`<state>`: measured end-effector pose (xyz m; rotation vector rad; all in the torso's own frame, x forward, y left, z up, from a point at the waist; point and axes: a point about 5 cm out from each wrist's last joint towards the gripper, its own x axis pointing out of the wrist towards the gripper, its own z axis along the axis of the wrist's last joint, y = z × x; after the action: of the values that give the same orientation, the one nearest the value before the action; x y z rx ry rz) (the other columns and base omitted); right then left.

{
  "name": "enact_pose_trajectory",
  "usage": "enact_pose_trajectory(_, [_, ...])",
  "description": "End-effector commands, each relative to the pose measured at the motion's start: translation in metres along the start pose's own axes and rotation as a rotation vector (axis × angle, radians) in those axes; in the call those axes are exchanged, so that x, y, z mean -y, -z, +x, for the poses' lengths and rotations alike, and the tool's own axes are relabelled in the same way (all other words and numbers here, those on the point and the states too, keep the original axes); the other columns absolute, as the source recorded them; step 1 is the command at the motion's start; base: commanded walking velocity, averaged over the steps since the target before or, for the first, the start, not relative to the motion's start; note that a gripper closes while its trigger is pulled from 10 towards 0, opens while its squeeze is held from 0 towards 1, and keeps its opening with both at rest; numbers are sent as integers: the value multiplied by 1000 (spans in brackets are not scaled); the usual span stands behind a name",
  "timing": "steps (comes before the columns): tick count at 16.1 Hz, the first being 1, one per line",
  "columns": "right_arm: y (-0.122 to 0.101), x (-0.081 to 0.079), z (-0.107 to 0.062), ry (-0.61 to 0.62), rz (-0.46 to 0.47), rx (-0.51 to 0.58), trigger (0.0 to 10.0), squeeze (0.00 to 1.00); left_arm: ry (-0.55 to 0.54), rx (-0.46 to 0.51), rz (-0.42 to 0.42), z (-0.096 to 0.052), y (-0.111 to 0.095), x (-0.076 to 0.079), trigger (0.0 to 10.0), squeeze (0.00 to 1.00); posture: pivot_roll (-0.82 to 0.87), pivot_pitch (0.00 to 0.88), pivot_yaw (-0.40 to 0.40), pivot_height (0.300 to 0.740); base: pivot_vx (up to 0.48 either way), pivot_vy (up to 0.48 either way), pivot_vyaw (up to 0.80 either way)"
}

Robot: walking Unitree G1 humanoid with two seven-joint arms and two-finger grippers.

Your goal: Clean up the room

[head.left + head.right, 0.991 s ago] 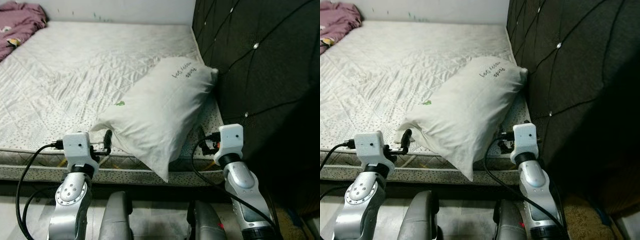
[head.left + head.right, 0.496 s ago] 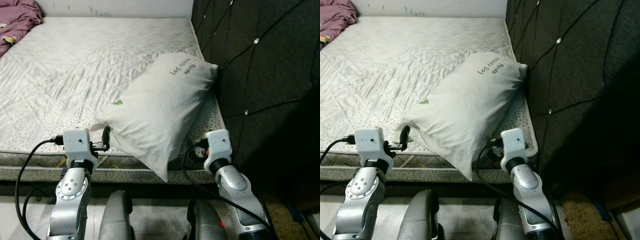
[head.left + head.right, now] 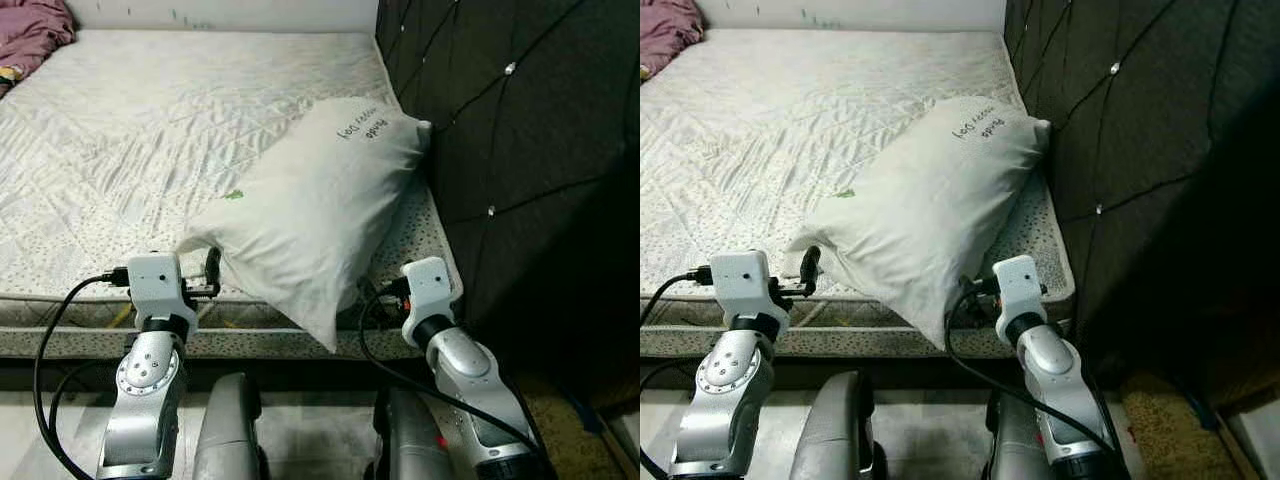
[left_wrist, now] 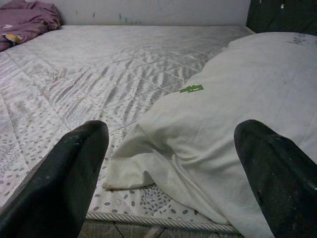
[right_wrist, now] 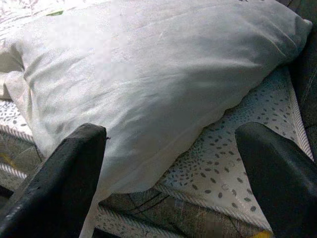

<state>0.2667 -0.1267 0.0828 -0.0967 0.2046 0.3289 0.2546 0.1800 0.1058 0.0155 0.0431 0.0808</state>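
A white pillow (image 3: 310, 205) with dark handwriting near its far end lies slanted on the white quilted mattress (image 3: 130, 130), its near corner hanging over the bed's front edge. My left gripper (image 3: 212, 272) is open at the front edge, level with the pillow's left corner (image 4: 124, 168), which sits between its fingers (image 4: 74, 168) without touching them. My right gripper (image 3: 372, 295) is open too, close to the pillow's right underside (image 5: 148, 99). Neither one holds anything.
A dark tufted headboard (image 3: 520, 130) rises along the right side, tight against the pillow's far end. A purple blanket (image 3: 30, 35) is bunched at the far left corner of the bed. The bed's patterned side panel (image 3: 90, 340) runs just before my arms.
My right arm has moved left and in, toward the pillow's hanging corner. The left arm has stayed about where it was. The view has shifted a little.
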Motion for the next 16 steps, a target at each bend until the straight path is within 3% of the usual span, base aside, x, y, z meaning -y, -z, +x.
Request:
enact_pose_trajectory(1, [0,0,2,-7,3,-4,10000,0,0,8,0,1,-1,0,10000,0,-14,37,-5,579,0,0,0])
enact_pose_trajectory(16, [-2,-4,6,-75,-4,-6,10000,0,53,27,-22,2,-2,9,10000,0,-11,61,-9,579,278,0,0])
